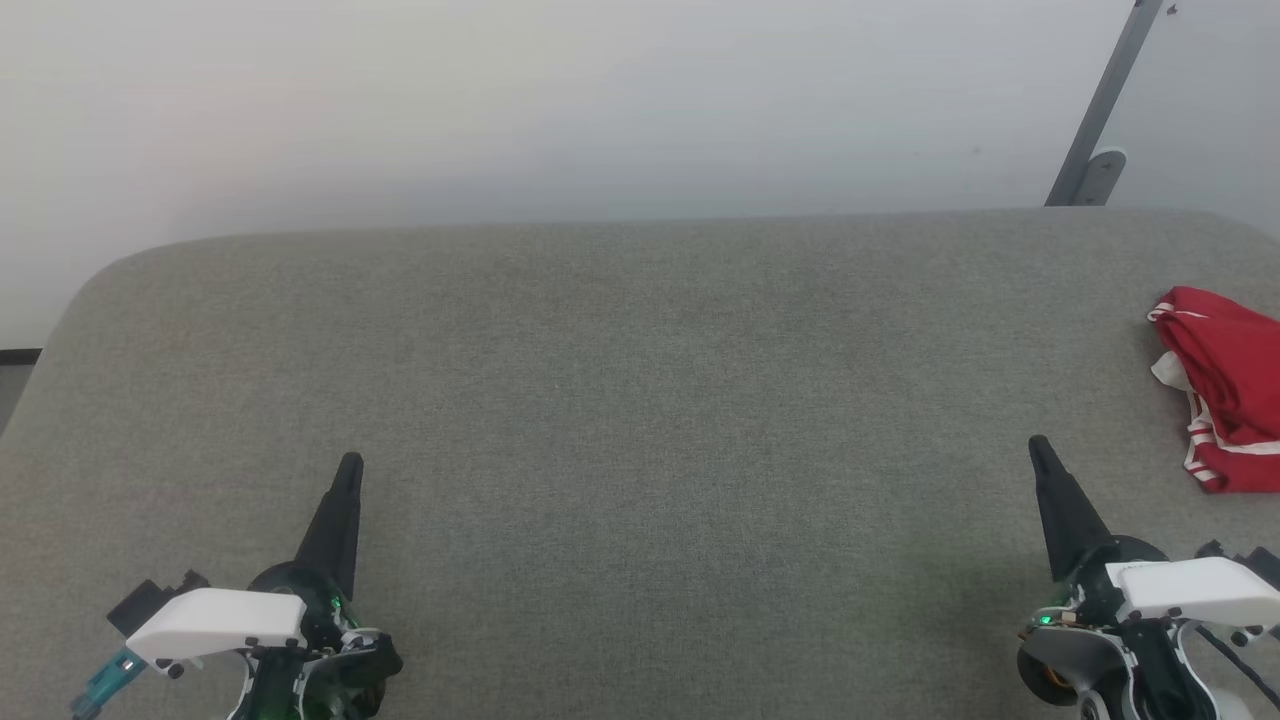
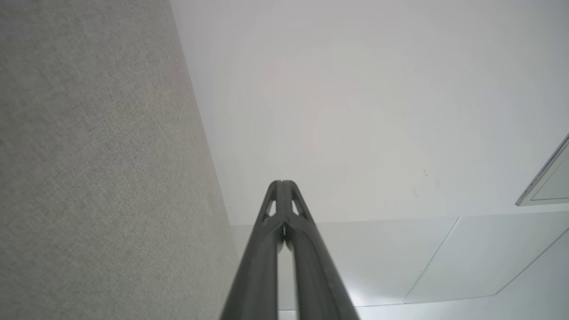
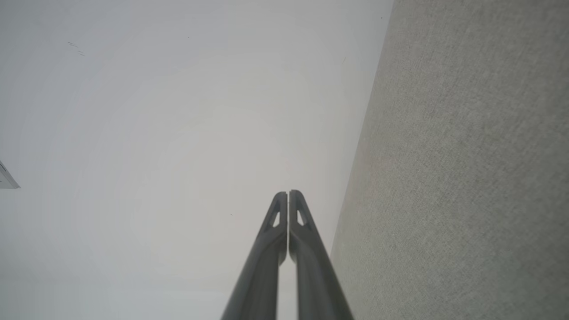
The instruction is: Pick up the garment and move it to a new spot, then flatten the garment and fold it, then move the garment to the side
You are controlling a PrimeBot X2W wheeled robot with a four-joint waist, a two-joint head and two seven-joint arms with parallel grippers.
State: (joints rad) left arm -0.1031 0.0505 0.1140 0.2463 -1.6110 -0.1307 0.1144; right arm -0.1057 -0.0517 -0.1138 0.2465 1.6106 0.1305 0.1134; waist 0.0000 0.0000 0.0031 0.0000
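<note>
The garment (image 1: 1232,385), red with white-and-red striped trim, lies folded at the far right edge of the grey fabric table (image 1: 640,400), partly cut off by the head view's border. My right gripper (image 1: 1040,447) is shut with nothing in it, low at the right, a short way left of and nearer than the garment. My left gripper (image 1: 351,463) is shut and empty at the lower left, far from the garment. In the wrist views the left gripper (image 2: 282,183) and the right gripper (image 3: 288,194) both show fingertips pressed together, pointing past the table (image 2: 89,155) edge toward a pale wall.
A white wall (image 1: 600,100) rises behind the table's rounded far edge. A grey metal bracket (image 1: 1100,120) leans on the wall at the upper right. The table (image 3: 466,178) fills the right side of the right wrist view.
</note>
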